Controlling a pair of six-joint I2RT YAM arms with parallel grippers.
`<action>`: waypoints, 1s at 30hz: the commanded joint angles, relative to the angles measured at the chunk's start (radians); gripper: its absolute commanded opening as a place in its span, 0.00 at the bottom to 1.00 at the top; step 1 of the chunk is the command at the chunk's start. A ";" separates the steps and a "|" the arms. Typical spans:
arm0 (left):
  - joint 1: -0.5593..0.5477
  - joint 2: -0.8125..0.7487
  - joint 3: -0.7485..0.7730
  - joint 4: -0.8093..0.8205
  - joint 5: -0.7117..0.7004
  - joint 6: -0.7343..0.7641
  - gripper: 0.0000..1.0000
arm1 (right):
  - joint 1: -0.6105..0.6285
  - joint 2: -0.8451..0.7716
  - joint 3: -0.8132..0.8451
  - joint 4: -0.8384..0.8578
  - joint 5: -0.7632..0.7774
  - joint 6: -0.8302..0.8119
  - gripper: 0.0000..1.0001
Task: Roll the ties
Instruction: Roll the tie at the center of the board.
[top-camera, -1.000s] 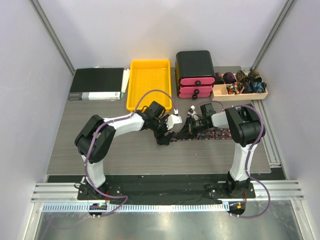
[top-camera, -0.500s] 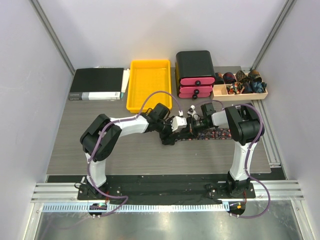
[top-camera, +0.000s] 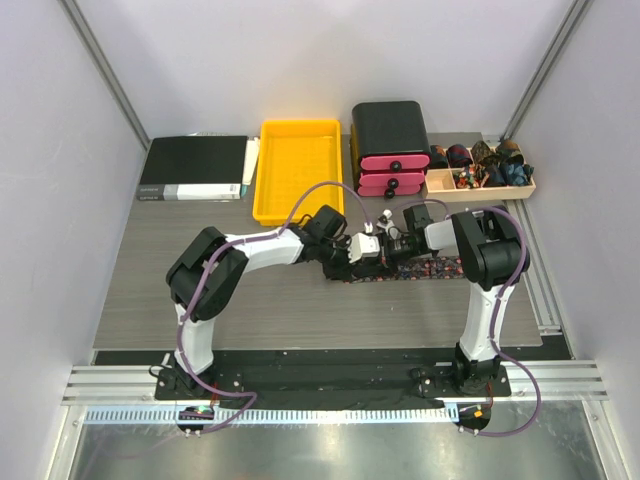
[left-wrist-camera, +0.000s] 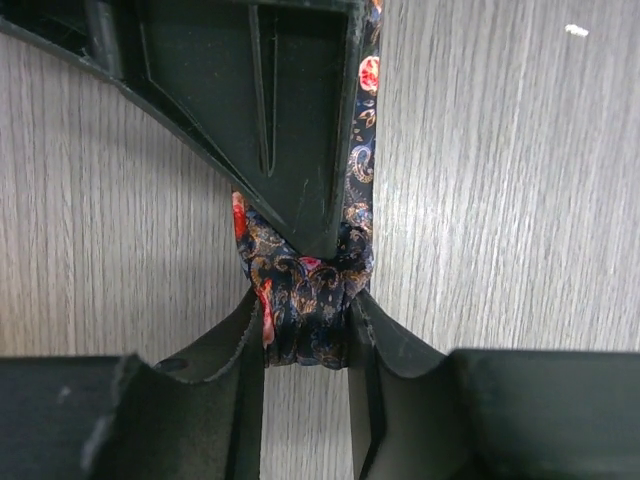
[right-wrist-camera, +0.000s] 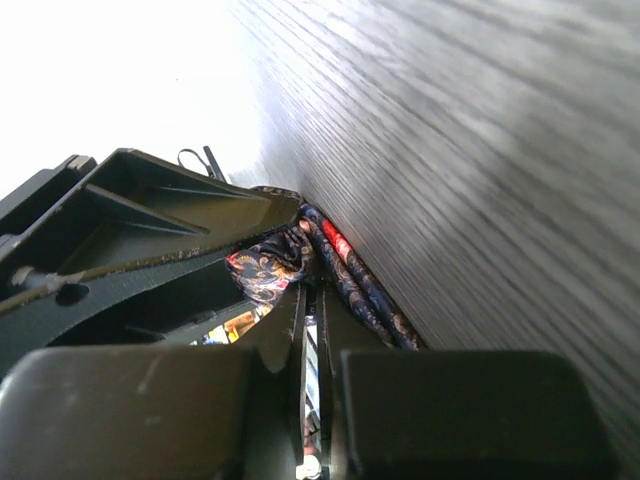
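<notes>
A dark tie (top-camera: 420, 268) with red and orange speckles lies flat on the table right of centre. Its left end is bunched into a small roll (left-wrist-camera: 305, 300). My left gripper (left-wrist-camera: 307, 320) is shut on that roll, one finger pressing each side. My right gripper (right-wrist-camera: 310, 290) is shut, and the fabric (right-wrist-camera: 262, 270) wraps round the outside of its tips. In the left wrist view the right fingers (left-wrist-camera: 290, 120) come down into the roll from above. From overhead, the left gripper (top-camera: 357, 262) and right gripper (top-camera: 378, 255) meet at the tie's left end.
A yellow tray (top-camera: 298, 165) sits behind the left arm. Beside it stand a black box with pink drawers (top-camera: 390, 145) and a wooden box (top-camera: 437, 186) holding several rolled ties. A black binder (top-camera: 195, 167) lies at the back left.
My left gripper has moved right to the tie's end beside the right gripper and closed on the roll. The right arm has hardly moved.
</notes>
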 joint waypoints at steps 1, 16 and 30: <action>-0.015 0.022 0.059 -0.226 -0.109 0.063 0.13 | -0.014 -0.027 -0.004 -0.118 0.193 -0.023 0.14; -0.034 0.151 0.240 -0.509 -0.249 0.049 0.10 | -0.041 -0.143 -0.010 -0.079 0.082 0.053 0.44; -0.032 0.156 0.231 -0.513 -0.227 0.049 0.12 | 0.052 -0.116 -0.077 0.288 0.105 0.282 0.40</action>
